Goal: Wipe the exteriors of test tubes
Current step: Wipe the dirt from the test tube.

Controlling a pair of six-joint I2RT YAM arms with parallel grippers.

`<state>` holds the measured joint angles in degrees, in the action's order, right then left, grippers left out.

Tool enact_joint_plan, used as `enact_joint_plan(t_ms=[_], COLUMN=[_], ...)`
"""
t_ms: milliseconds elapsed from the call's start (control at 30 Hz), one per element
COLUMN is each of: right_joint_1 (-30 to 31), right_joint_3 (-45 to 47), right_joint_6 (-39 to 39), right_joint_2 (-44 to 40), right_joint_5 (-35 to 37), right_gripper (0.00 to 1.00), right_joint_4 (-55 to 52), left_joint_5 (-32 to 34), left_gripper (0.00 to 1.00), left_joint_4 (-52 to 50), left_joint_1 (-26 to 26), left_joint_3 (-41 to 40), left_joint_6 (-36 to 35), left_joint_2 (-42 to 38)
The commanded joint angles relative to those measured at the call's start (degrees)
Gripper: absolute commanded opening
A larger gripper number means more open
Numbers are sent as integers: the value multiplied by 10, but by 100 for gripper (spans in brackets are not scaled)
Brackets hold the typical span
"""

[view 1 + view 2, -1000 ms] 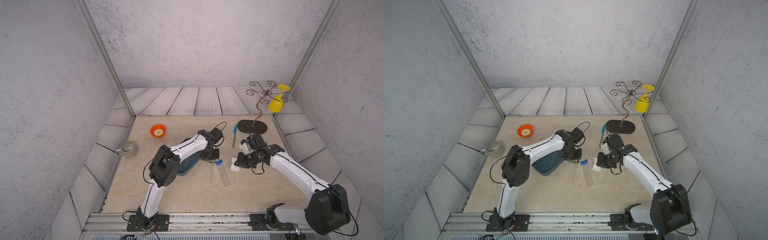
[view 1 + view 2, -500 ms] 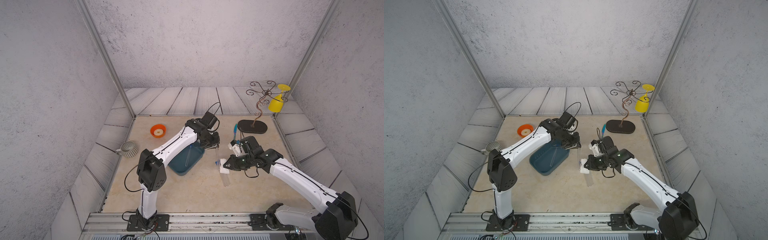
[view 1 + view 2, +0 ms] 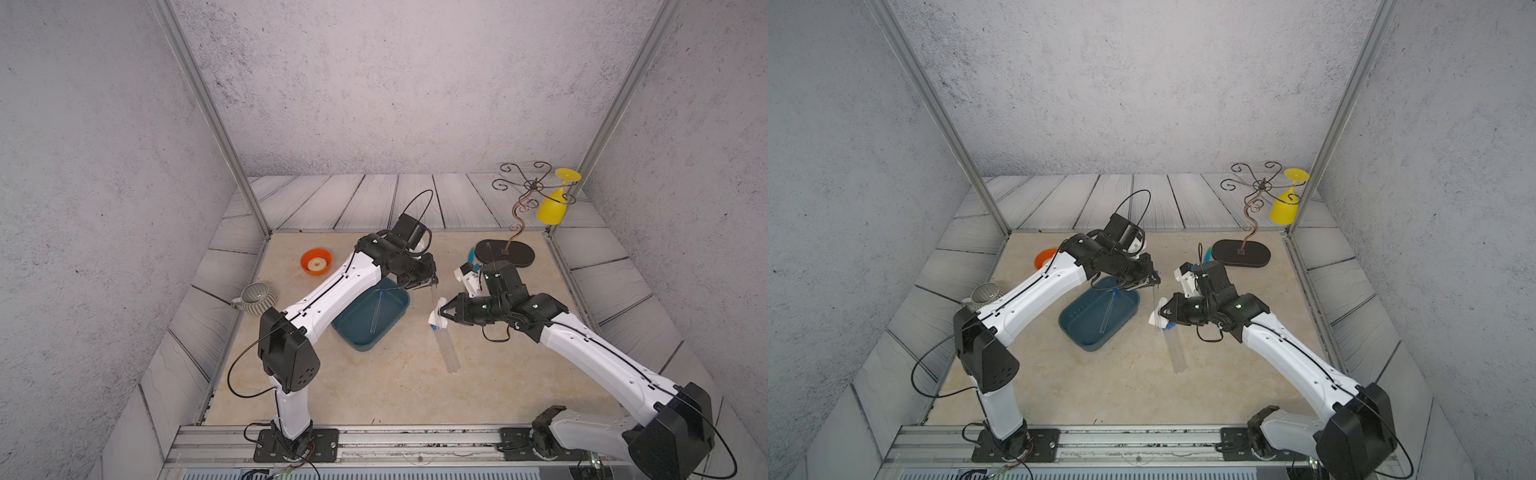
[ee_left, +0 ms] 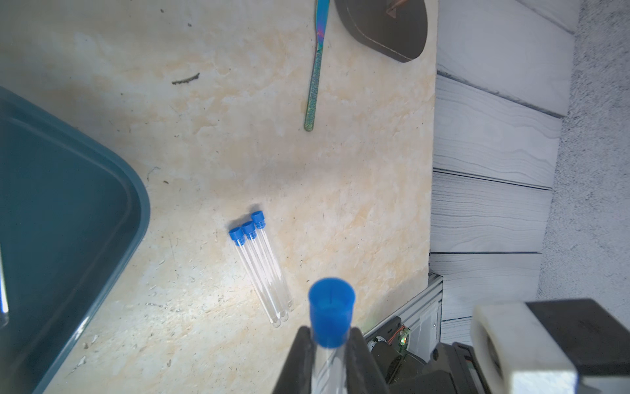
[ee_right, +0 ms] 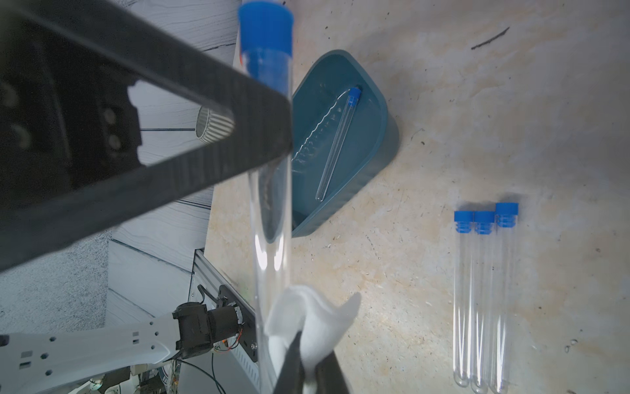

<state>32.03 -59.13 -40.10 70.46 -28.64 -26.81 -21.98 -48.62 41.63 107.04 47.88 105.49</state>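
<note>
1. I am watching one test tube (image 5: 269, 204) hanging upright over the middle of the table (image 3: 374, 395), with its blue cap at the top.
2. The left gripper (image 4: 331, 341) is pinching this tube just under the cap, its jaws pressed in on the glass from both sides.
3. The right gripper (image 5: 306, 371) is reaching in from 3 o'clock. Its jaws are clamping a white cloth (image 5: 317, 314), which is lying against the lower part of the hanging tube.
4. Three spare tubes (image 5: 482, 290) are lying flat on the table at 5 o'clock from the hanging one, side by side and touching, with their caps at the same end.
5. A fifth tube (image 5: 337, 143) is lying on the floor of the teal tray (image 3: 353, 322), which is sitting at 8 o'clock from the hanging tube.
6. Farther out, I am seeing an orange bowl (image 3: 316, 262) at 10 o'clock and a ribbed mug (image 3: 258, 297) at 9 o'clock, just inside the table's edge.
7. At 1 o'clock a knife (image 4: 315, 75) is lying just beside the dark base of a wire stand (image 3: 505, 251), and a yellow glass (image 3: 550, 210) is hanging upside down from the stand.
</note>
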Motion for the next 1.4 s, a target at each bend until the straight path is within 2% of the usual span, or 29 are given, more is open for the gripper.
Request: enact_joint_plan(t_ms=[0, 533, 700, 1033, 1367], right_joint_1=[1, -26, -28, -21, -2], right_joint_3=[-30, -48, -59, 12, -5], right_joint_6=[-2, 18, 17, -27, -34], right_joint_2=[13, 18, 14, -74, -87], right_joint_5=[3, 32, 4, -47, -61], right_gripper=[10, 9, 9, 9, 9], right_joint_4=[12, -13, -25, -36, -57], left_joint_5=[-6, -7, 5, 32, 39], left_gripper=[10, 10, 10, 10, 10], left_joint_4=[15, 26, 27, 30, 26], left_joint_1=[-1, -1, -1, -1, -1], left_joint_3=[-14, -30, -33, -17, -20], left_joint_6=[1, -7, -8, -14, -20], left_joint_2=[-10, -27, -30, -20, -19])
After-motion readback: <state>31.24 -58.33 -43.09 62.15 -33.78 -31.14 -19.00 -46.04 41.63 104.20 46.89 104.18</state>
